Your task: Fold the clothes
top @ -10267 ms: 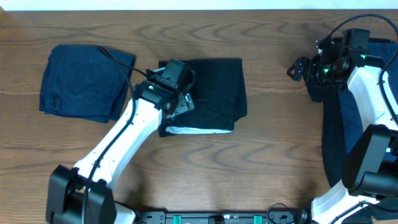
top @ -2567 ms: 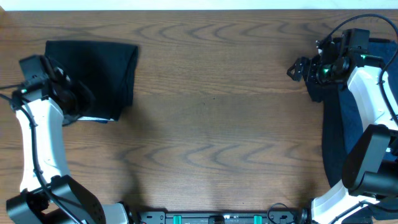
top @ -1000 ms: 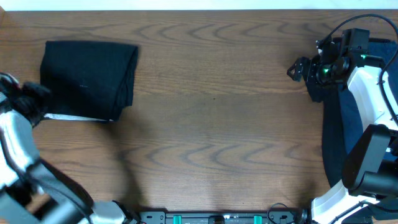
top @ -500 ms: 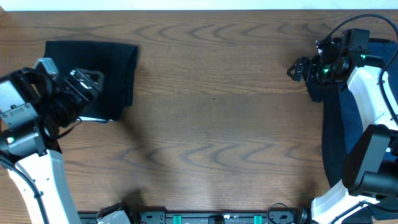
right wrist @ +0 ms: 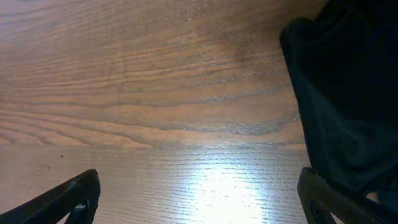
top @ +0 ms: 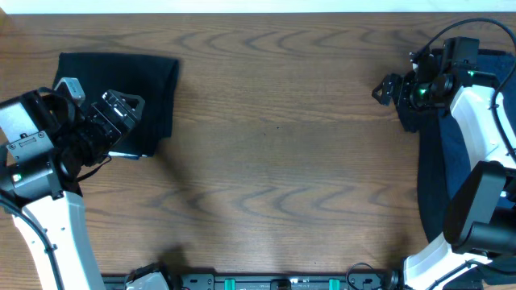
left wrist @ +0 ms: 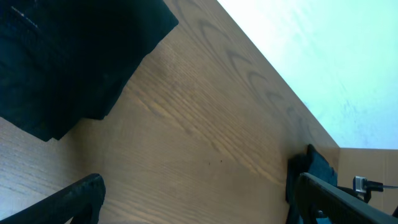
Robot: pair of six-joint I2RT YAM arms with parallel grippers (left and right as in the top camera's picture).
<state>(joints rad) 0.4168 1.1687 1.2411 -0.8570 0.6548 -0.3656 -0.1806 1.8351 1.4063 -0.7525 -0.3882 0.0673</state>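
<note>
Black folded garment (top: 121, 80) lies at the worktop's (top: 274, 161) far left corner. Your left pincer (top: 122, 109) hangs over its near edge, spread wide and gripping nothing. Your right pincer (top: 385, 89) is spread too, empty, just beside the dark heap of clothes (top: 439, 169) at the right edge.

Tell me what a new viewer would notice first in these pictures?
A folded black garment lies at the far left of the table, with the left gripper open over its near edge. At the right edge, the right gripper hangs open beside a dark heap of clothes.
</note>
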